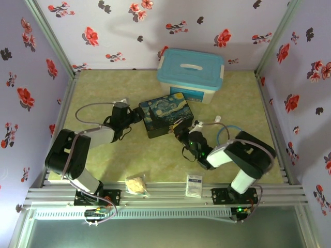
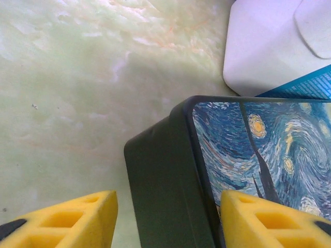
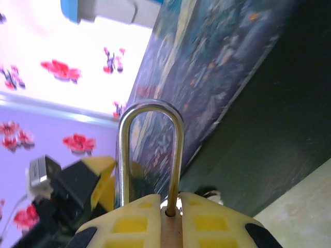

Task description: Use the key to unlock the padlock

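Observation:
My right gripper [image 3: 170,206] is shut on the brass padlock [image 3: 171,227]. Its silver shackle [image 3: 150,150] stands up out of the yellow fingers, next to the dark side of the Starry-Night tin box [image 3: 243,119]. In the top view this gripper [image 1: 181,130] sits at the tin's [image 1: 166,114] front right corner. My left gripper [image 1: 137,114] is at the tin's left end. Its yellow fingers [image 2: 77,219] straddle the tin's dark wall [image 2: 165,191], one over the lid, the other apart from the wall with floor showing between. The key is hidden.
A white bin with a teal lid [image 1: 190,72] stands behind the tin. A small white cap [image 1: 217,118] and a blue cable loop [image 1: 227,135] lie to the right. A yellowish bag [image 1: 136,184] and a white packet [image 1: 194,185] rest near the front rail. Flowered walls close in three sides.

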You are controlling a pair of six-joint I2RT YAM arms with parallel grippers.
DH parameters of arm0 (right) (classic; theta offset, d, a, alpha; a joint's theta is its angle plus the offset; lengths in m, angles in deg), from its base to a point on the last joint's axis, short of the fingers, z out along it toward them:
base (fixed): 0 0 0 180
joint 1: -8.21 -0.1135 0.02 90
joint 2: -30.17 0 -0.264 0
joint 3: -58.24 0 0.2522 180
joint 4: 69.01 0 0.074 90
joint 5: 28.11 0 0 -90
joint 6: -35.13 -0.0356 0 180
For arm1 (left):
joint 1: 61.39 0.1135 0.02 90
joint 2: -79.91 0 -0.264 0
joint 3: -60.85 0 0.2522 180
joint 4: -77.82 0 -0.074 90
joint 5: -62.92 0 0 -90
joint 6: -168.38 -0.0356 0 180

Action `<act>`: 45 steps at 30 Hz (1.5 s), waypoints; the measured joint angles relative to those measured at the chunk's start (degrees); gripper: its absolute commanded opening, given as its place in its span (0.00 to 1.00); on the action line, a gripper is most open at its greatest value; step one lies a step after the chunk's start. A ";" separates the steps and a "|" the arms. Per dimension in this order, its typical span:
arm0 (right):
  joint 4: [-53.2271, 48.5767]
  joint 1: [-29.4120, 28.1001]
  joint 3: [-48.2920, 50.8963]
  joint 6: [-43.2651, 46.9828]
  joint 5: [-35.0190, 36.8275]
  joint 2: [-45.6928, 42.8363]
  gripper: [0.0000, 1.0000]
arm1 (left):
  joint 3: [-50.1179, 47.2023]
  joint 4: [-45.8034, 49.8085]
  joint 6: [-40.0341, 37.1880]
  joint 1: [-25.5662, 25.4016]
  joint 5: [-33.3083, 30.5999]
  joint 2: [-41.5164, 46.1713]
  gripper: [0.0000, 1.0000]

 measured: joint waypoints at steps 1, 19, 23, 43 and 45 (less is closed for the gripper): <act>-4.17 0.63 -0.63 1.18 -2.99 -2.47 0.00 | 1.01 1.64 -1.03 0.09 0.09 -0.02 0.55; -60.15 14.67 -10.19 25.09 -43.89 -16.61 0.00 | 10.43 17.11 -7.67 0.90 1.46 7.41 0.63; -69.42 15.74 -13.29 29.99 -46.14 -14.60 0.00 | 8.39 20.35 -8.57 -2.93 0.22 13.03 0.64; -85.77 18.86 -18.10 38.97 -43.78 -9.03 0.00 | 0.79 24.37 -7.41 -6.69 0.09 20.90 0.66; -86.42 19.02 -18.05 39.15 -43.32 -8.81 0.00 | 0.59 24.28 -7.06 -6.69 0.11 20.90 0.66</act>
